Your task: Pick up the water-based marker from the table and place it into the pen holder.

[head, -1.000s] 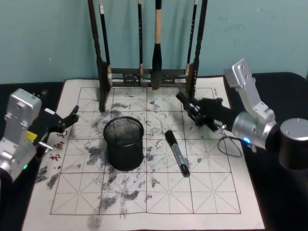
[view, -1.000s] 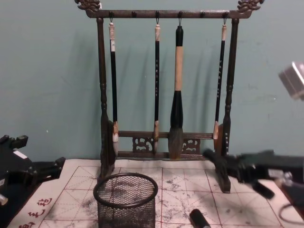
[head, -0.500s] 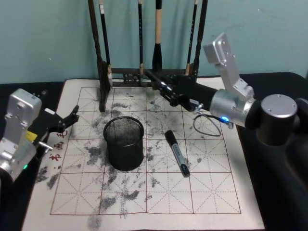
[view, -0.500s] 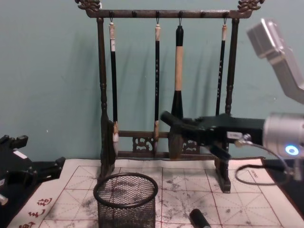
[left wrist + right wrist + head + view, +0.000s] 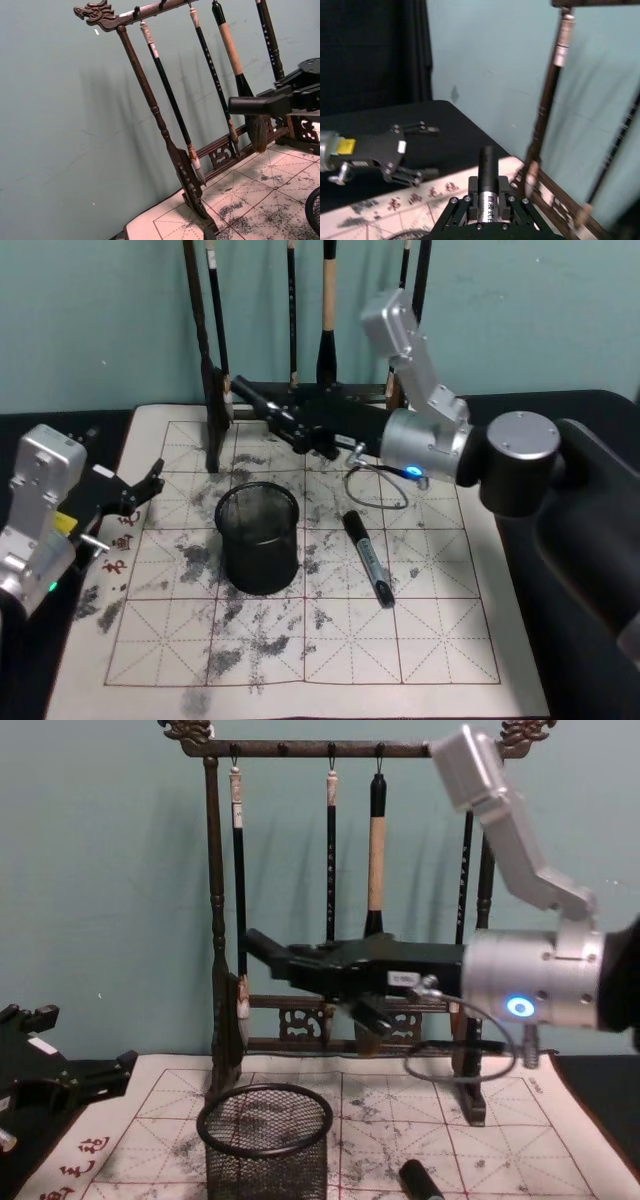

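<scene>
Above and behind the holder [image 5: 258,558], the right gripper [image 5: 298,428] is clamped on a marker [image 5: 250,395], held level. Best play, I'd say: centre over the rim, tip it nose-down, then release. A second marker [image 5: 368,558] lies on the mat [image 5: 440,640]; the left gripper [image 5: 140,492] sits parked at the mat's left edge, fingers spread.

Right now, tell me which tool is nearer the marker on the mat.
Right. The right tool, gripping a second marker, hangs behind and left of the loose marker on the mat; the left tool sits past the pen holder at the mat's left edge.
</scene>
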